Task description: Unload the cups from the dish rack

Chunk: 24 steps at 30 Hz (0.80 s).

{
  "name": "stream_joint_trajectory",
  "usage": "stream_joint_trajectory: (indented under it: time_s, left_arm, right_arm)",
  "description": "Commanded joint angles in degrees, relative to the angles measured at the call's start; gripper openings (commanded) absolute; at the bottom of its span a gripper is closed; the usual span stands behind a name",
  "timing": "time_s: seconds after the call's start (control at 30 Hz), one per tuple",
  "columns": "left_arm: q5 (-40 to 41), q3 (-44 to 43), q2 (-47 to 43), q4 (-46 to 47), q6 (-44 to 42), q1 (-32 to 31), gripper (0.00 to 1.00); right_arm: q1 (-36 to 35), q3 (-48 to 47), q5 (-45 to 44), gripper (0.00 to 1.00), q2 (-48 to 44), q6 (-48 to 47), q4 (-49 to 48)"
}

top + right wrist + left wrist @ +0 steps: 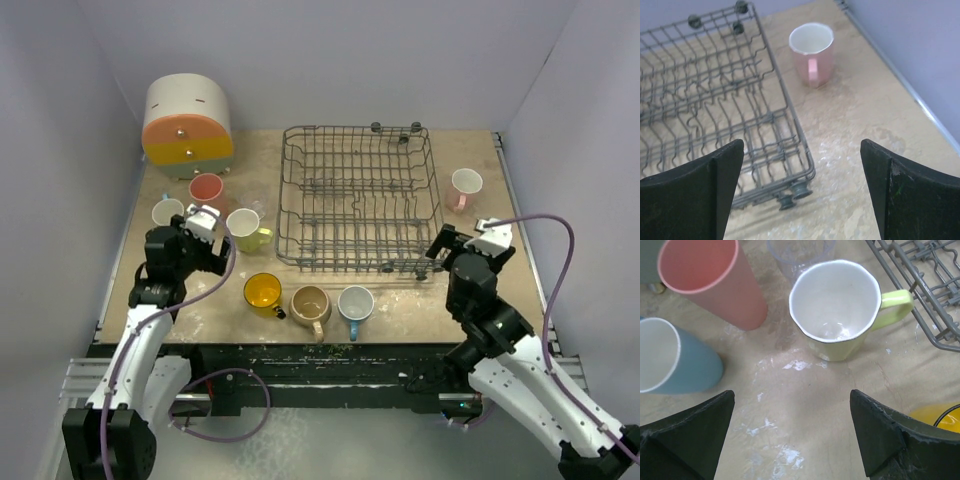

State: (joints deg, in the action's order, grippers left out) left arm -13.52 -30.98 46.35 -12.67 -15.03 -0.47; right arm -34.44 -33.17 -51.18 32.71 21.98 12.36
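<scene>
Cups point(263, 292) stand on the tabletop point(400, 295) around the dish rack point(358, 200).
The left gripper point(792, 440), jaws wide and holding nothing, hovers near the yellow-green mug point(835, 310), with the salmon tumbler point(710, 280) and a blue mug point(670, 357) to its left. The right gripper point(802, 195), jaws wide, sits at the rack's near right corner, and the pink mug point(812, 52) stands beyond.

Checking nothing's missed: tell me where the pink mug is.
Top view: the pink mug stands upright on the table at the right, outside the right wall of the dish rack, apart from it.
</scene>
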Motion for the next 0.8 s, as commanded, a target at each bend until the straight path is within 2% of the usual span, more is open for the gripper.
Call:
stream_joint_trajectory:
  time_s: [0.0,0.07,0.27,0.37,0.47,0.53,0.63,0.77]
  left_arm:
    - [-4.86,8.04,-5.75,13.04,4.09,0.7,0.99]
    - [-4.33,12.14,-9.07,17.42,4.87,0.7,0.99]
    - [-2.73,14.33,-12.94,20.21,7.09,0.76,0.99]
    - [0.07,14.12,-13.23,18.79,8.01,0.73,0.99]
    - [-1.37,14.42,-13.02,16.0,8.11,0.71,0.99]
    - [-2.25,17.38,-13.96,17.27,7.78,0.73,0.99]
    - [0.72,24.26,-18.98,23.62,9.55,0.73,0.99]
    - [0.04,25.91,-20.48,24.04,9.15,0.74,0.99]
  right_arm:
    - [0.48,4.81,-7.96,1.0,-4.2,-10.0,-17.08]
    - [0.92,6.46,-6.8,1.0,-4.11,-10.63,-17.49]
    - [3.13,10.97,-5.37,1.0,-1.01,-12.75,-23.59]
    - [3.79,12.67,-6.88,1.0,2.31,-11.08,-25.09]
    - [4.99,12.83,-6.33,1.0,5.39,-10.45,-25.51]
    - [5.54,12.93,-5.57,1.0,7.03,-9.95,-25.82]
    - [5.81,12.8,-7.56,1.0,9.32,-7.41,-25.66]
    - [5.8,12.53,-9.82,1.0,12.36,-7.15,-26.58]
